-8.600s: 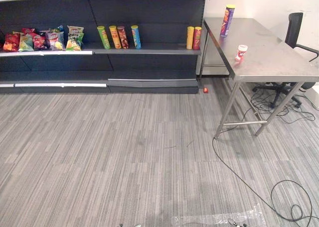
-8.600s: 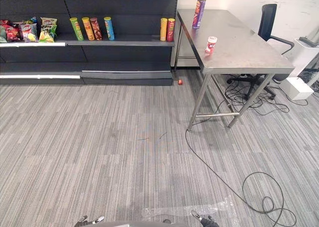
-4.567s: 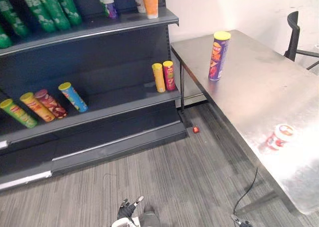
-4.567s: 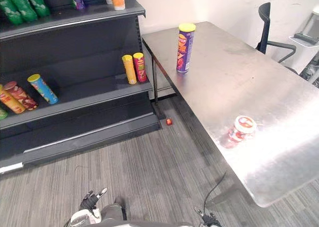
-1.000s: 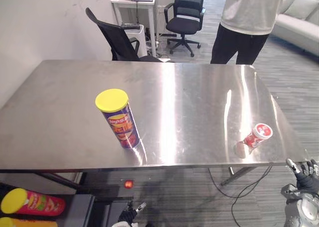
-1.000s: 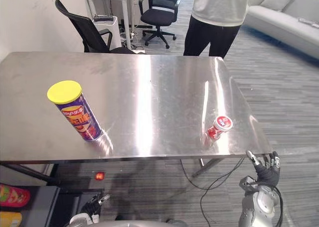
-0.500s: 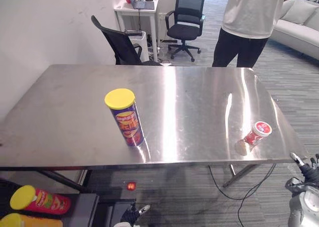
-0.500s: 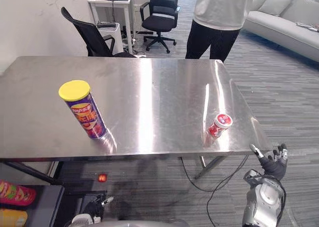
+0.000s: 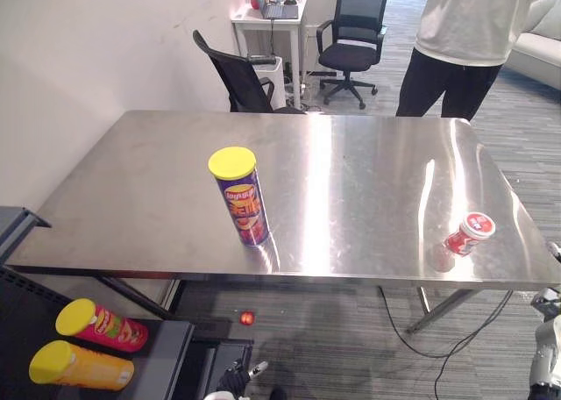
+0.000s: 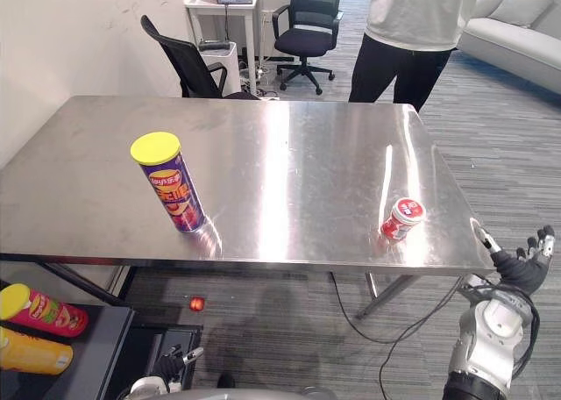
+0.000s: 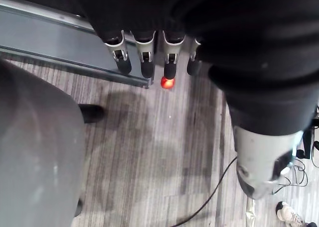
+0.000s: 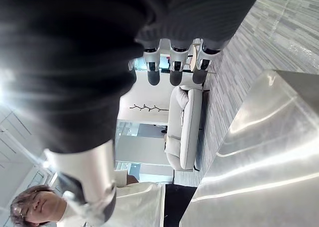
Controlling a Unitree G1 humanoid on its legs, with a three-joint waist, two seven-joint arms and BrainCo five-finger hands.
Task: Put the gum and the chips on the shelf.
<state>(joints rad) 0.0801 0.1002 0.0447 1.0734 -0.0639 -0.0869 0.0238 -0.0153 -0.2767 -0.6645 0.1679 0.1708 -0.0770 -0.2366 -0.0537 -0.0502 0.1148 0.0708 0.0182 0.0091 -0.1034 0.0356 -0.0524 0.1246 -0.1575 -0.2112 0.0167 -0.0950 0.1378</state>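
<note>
A purple chips can with a yellow lid stands upright on the steel table, left of the middle. A small red gum tub with a white-rimmed lid stands near the table's right front corner. My right hand is open with fingers spread, just off that corner and about level with the tabletop, apart from the gum. My left hand hangs low over the floor, open and holding nothing; its straight fingers show in the left wrist view.
A dark shelf at the lower left holds a red can and an orange can standing upright. A person stands behind the table. Black chairs and a small white desk lie beyond. A small red thing lies on the floor.
The camera has shifted, so the table and shelf sit further right. My right hand has risen a little beside the table's front right corner.
</note>
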